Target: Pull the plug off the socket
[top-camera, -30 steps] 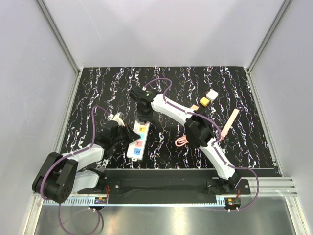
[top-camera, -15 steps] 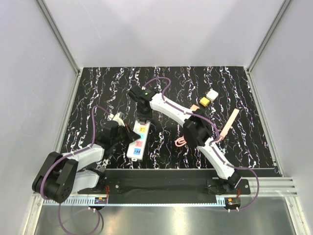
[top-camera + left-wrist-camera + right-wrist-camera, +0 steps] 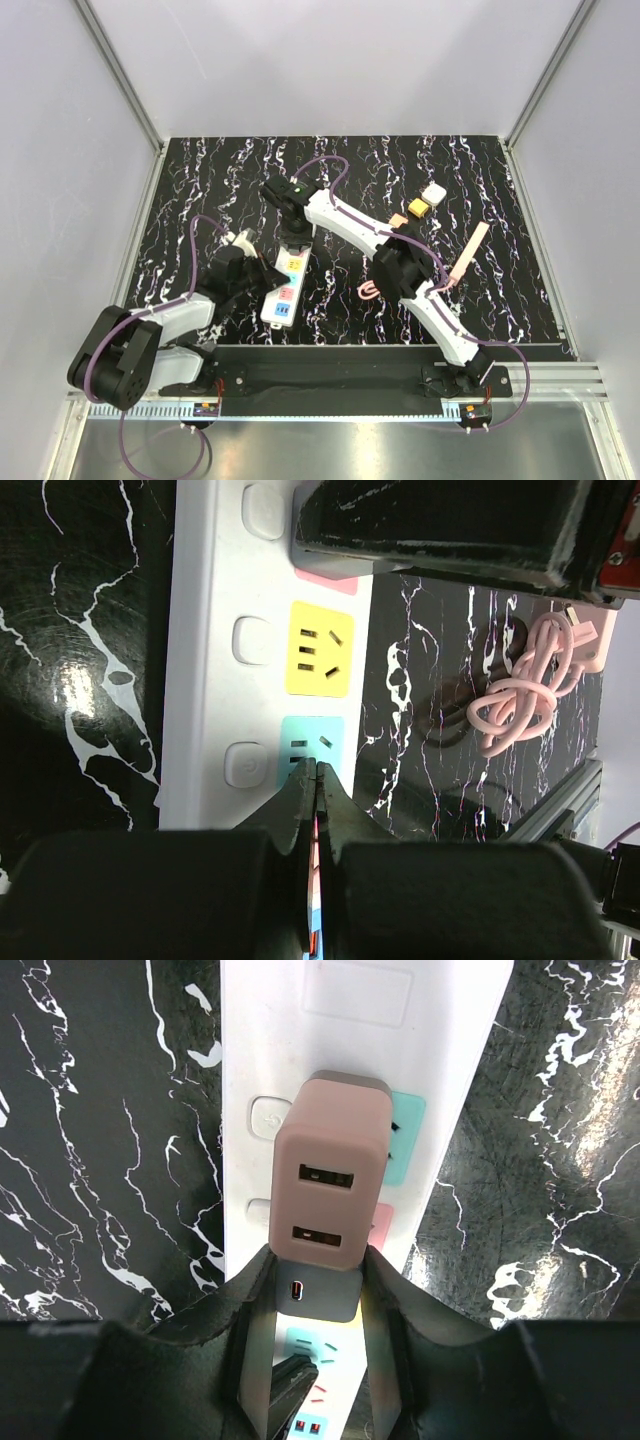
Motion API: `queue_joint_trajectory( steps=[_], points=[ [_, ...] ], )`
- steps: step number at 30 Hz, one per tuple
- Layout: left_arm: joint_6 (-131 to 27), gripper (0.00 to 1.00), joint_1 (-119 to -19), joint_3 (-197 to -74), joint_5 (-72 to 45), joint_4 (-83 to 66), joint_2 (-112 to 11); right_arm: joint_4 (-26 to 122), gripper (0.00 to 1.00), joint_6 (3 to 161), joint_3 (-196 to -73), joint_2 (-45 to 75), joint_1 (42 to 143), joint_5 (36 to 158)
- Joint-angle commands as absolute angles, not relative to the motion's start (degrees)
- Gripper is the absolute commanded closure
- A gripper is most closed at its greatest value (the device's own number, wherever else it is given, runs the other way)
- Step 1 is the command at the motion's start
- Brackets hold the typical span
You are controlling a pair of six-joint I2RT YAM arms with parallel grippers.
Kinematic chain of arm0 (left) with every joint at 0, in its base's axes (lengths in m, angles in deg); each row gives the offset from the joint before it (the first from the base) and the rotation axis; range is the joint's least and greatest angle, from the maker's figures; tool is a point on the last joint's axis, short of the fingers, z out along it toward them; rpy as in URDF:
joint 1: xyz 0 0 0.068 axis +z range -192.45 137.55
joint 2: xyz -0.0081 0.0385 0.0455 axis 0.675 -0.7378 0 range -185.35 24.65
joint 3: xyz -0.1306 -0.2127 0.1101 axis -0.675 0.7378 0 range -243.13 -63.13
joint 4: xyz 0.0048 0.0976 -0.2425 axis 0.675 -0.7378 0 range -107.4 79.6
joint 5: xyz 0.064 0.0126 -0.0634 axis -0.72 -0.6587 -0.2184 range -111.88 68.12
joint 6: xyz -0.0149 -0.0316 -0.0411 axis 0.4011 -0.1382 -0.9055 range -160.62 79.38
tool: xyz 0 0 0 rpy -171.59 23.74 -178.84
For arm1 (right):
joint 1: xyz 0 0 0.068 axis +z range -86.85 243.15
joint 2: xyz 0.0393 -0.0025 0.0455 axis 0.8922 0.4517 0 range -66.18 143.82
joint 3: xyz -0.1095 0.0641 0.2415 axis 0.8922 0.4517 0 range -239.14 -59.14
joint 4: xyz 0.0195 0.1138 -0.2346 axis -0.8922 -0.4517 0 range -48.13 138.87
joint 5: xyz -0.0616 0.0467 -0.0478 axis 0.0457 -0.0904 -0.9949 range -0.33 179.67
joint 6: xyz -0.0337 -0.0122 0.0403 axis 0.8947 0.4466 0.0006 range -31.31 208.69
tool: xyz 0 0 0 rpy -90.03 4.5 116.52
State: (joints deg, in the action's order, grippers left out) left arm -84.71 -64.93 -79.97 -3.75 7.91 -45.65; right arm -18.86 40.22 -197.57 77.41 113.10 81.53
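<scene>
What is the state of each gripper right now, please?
Left gripper: closed, holding nothing, tips over the power strip.
Right gripper: closed on the pink plug.

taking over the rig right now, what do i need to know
The left gripper is shut, tips pressing on the socket by its blue outlet, apparently pinning it down.
The right gripper is closed on the sides of the plug.
Done: socket pinned, plug gripped.
Left: the plug looks fully seated, so pull it straight out while the left gripper holds the socket.
</scene>
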Motion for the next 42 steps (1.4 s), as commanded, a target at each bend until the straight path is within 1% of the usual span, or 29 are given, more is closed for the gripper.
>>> queue_joint_trajectory(
  steps=[1,13,33,37,38,42],
  points=[
    [-82.8,1.0,-65.65,-77.81,-6.15,-2.4,-48.56,-19.77,1.0,41.4,-203.01,76.12,113.86,79.22],
    [-82.45,1.0,-66.27,-78.51,-6.24,-2.4,-51.19,-21.71,1.0,41.67,-214.52,82.7,113.78,78.25],
    [-82.72,1.0,-66.71,-79.39,-6.06,-2.75,-51.46,-22.59,1.0,42.63,-213.65,75.77,114.74,77.28],
    [-82.8,1.0,-66.71,-79.21,-6.33,-3.01,-51.11,-23.2,1.0,43.68,-214.01,74.63,115.53,75.0],
    [-82.72,1.0,-66.71,-79.13,-6.24,-3.01,-51.02,-23.38,1.0,44.03,-214.01,74.45,115.88,72.73],
    [-82.98,1.0,-66.71,-79.21,-6.15,-3.1,-50.58,-23.99,1.0,45.0,-211.81,73.39,118.51,69.21]
  ],
)
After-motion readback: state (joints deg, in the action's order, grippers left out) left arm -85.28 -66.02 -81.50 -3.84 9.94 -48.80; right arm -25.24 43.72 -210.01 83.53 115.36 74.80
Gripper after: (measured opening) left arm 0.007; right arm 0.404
